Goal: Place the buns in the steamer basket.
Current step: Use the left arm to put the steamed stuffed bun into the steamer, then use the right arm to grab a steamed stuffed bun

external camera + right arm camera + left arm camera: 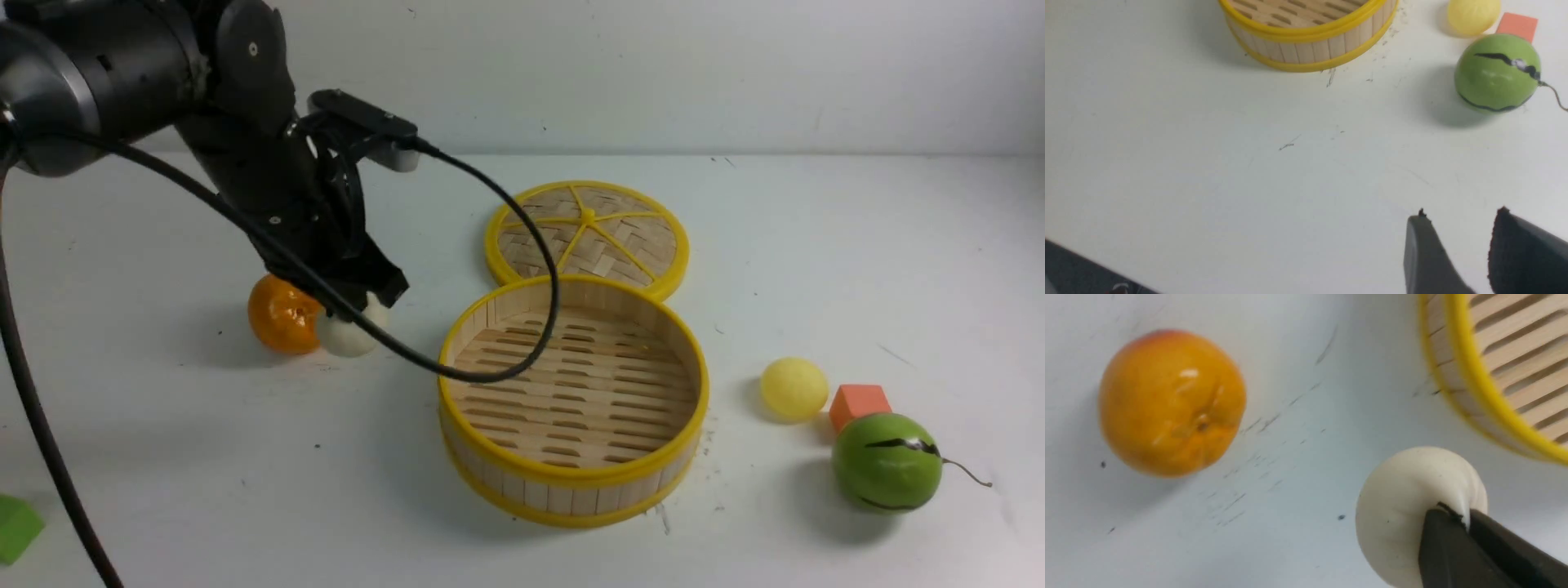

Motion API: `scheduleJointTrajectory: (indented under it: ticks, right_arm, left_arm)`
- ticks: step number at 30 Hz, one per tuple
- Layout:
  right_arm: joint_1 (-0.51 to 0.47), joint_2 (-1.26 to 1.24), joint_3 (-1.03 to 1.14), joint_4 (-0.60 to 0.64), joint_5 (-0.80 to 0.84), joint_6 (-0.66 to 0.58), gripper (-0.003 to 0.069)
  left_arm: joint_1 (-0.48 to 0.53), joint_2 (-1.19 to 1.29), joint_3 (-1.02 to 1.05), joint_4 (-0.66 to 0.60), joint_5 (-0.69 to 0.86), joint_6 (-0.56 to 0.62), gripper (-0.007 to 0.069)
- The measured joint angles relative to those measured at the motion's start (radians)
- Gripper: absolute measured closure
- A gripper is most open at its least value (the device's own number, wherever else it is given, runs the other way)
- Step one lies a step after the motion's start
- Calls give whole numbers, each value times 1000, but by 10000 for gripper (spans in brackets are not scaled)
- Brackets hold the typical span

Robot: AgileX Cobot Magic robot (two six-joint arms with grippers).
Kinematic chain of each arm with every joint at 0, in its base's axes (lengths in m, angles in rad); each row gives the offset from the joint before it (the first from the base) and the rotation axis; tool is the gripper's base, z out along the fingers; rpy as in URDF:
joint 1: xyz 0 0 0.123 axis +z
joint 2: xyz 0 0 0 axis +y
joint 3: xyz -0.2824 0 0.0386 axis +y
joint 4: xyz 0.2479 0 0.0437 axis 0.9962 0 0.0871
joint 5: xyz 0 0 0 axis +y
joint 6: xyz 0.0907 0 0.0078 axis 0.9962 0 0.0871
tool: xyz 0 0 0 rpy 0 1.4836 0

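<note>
Left pincer (369,304) of mine is squeezed shut on the soft cream bun (349,333), just beside the orange (282,314), ready to carry it into the empty steamer basket (571,482), while the yellow bun (793,389) lies on the basket's right.
</note>
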State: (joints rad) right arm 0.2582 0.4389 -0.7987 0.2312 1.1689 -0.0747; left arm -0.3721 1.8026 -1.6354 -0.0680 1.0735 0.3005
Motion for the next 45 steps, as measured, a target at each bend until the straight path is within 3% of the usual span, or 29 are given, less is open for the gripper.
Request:
scheduleJointTrajectory:
  ticks: [9,15,22,25,32,37,39,42,44,45]
  right_arm:
    - [0,0,0,-36,-27,64,419]
    - [0,0,0,-40,-29,65,419]
    - [0,0,0,-48,-30,65,419]
    - [0,0,0,-51,-30,65,419]
    - [0,0,0,-51,-32,83,419]
    - [0,32,0,-51,-31,124,419]
    - [0,73,0,-51,-32,128,419]
    - [0,139,0,-51,-38,132,419]
    - [0,234,-1,-59,-64,132,419]
    - [0,242,-1,-61,-67,132,419]
  left_arm:
    - [-205,205,-225,-25,23,-25,638]
    - [-223,389,-401,99,104,-131,638]
    - [-222,435,-432,159,131,-158,620]
    - [-222,435,-438,159,114,-160,559]
    - [-222,434,-439,159,107,-211,221]
    - [-222,417,-439,159,117,-239,81]
    - [-222,388,-439,152,124,-243,76]
    - [-222,314,-439,134,144,-264,133]
    - [-223,207,-428,117,155,-321,308]
    - [-223,186,-426,117,157,-325,326]
